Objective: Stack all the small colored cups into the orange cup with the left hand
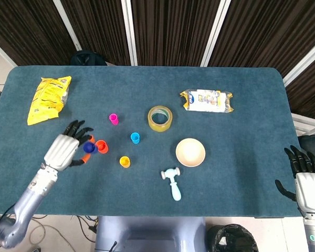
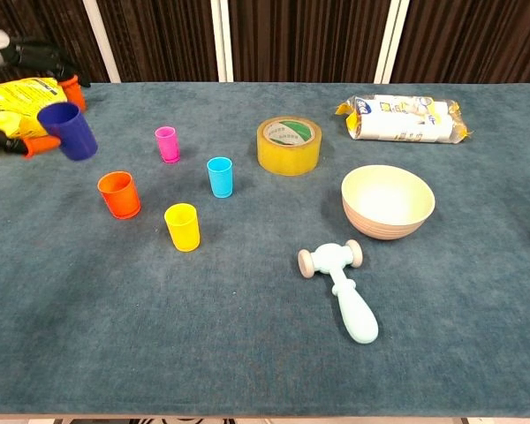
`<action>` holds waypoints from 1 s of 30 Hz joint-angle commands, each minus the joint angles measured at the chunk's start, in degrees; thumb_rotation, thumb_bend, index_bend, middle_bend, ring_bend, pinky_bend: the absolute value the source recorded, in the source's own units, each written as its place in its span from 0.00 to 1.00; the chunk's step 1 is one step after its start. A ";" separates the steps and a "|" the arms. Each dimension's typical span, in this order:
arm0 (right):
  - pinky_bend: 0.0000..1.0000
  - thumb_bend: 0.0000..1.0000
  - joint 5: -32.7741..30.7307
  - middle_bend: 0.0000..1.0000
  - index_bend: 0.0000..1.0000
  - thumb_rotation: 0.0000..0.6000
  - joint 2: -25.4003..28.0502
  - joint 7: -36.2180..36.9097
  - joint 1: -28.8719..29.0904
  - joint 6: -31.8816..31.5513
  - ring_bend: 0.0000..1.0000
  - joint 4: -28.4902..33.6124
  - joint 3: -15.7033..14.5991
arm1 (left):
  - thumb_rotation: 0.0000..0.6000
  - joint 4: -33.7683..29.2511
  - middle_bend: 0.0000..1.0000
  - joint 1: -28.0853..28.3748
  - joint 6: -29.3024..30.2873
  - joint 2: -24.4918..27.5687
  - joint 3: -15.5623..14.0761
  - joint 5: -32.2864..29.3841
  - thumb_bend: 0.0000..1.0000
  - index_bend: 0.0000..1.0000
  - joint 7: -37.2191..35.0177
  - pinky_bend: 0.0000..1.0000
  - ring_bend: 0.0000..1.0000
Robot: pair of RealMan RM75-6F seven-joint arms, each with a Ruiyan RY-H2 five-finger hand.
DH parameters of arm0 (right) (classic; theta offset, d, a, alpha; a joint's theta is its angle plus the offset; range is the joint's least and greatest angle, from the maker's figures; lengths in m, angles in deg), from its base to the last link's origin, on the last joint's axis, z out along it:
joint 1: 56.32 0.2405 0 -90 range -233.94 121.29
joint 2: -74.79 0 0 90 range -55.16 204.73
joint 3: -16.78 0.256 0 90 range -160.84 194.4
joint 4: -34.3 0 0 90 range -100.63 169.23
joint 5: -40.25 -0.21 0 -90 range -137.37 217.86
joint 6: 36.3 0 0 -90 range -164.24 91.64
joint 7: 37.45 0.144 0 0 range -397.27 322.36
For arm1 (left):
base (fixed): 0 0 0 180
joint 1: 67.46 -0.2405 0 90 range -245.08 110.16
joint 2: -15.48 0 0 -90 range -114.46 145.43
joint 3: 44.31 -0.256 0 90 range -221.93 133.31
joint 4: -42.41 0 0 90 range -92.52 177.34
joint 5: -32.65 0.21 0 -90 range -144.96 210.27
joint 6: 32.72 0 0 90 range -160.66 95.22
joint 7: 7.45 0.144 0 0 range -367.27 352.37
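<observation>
My left hand [image 1: 65, 148] [image 2: 18, 97] holds the dark blue cup [image 1: 88, 148] [image 2: 67, 130] lifted off the table, just left of the orange cup [image 1: 101, 146] [image 2: 119, 194]. The blue cup is slightly tilted. The yellow cup [image 1: 125, 161] [image 2: 183, 226], the light blue cup [image 1: 135, 138] [image 2: 219, 177] and the pink cup [image 1: 114, 119] [image 2: 167, 143] stand upright on the table. My right hand [image 1: 304, 178] hangs open beyond the table's right front corner.
A tape roll [image 1: 160, 118], a cream bowl [image 1: 190, 152], a toy hammer [image 1: 172, 182] and a white packet [image 1: 207, 101] lie right of the cups. A yellow snack bag [image 1: 48, 98] lies at the far left.
</observation>
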 commanded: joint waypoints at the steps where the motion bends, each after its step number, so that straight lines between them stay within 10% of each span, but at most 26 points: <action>1: 0.08 0.32 0.14 0.08 0.09 1.00 -0.08 -0.21 0.07 0.14 0.13 0.02 -0.12 | 1.00 2.18 0.20 2.83 -3.67 0.53 1.88 -2.56 0.33 0.43 -0.28 0.00 0.00; 30: 0.08 0.32 -0.47 0.08 0.09 1.00 -0.09 -0.19 -0.08 0.01 0.13 -0.11 0.25 | 1.00 14.95 0.21 8.06 -10.05 -9.10 -0.64 -5.27 0.33 0.42 -5.10 0.00 0.00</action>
